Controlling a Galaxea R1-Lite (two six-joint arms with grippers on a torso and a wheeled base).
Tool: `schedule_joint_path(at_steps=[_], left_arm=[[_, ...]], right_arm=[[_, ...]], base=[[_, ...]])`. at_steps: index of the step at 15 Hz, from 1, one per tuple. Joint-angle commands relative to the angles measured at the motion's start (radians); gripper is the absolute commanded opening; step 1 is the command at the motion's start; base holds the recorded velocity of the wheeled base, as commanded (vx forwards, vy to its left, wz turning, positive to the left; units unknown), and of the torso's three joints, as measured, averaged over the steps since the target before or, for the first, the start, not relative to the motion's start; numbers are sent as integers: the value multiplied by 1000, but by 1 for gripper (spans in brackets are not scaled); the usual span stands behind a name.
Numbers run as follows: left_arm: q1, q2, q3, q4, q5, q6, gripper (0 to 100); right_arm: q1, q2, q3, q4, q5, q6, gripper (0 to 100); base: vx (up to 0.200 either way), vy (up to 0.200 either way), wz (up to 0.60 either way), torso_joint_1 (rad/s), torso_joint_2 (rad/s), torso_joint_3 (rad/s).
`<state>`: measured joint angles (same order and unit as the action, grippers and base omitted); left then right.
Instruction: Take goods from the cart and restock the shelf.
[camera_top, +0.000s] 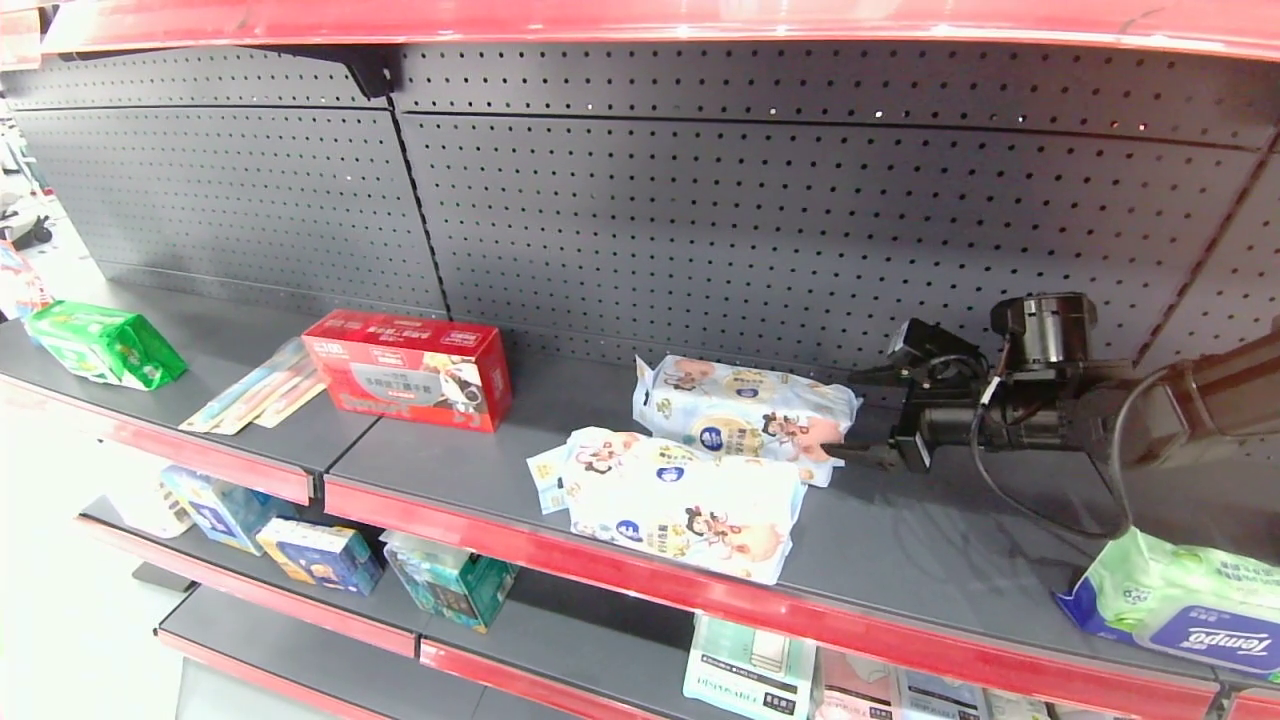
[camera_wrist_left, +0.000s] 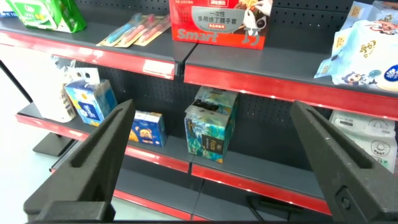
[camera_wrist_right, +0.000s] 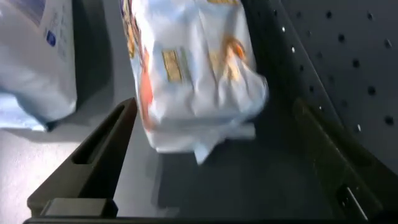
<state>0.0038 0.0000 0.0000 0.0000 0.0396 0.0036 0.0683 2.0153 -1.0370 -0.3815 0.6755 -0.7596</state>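
Right hand (camera_top: 858, 412) above dark shelf (camera_top: 950, 545)

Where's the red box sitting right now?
In the head view, the red box stands on the shelf, left of centre, between the toothbrushes on its left and the front white pack on its right.

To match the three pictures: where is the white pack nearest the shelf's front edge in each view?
Head view: the front white pack lies mid-shelf at the red edge, before a second pack.
Left wrist view: front white pack on the dark shelf board, past the red box.
Right wrist view: front white pack beside the second pack, away from the pegboard.
Shared landmark: the dark shelf board under it.
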Motion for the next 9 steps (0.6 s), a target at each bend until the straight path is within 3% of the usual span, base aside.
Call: schedule_joint_path(at_steps=[1, 9], left_arm=[[1, 2, 0, 0, 0, -1, 100], [1, 2, 0, -2, 0, -1, 100]], right_arm=[[-18, -40, 31, 0, 1, 2, 100], [-21, -27, 20, -4, -27, 51, 100]], base=[[0, 0, 0, 0, 0, 0], [0, 0, 0, 0, 0, 0]])
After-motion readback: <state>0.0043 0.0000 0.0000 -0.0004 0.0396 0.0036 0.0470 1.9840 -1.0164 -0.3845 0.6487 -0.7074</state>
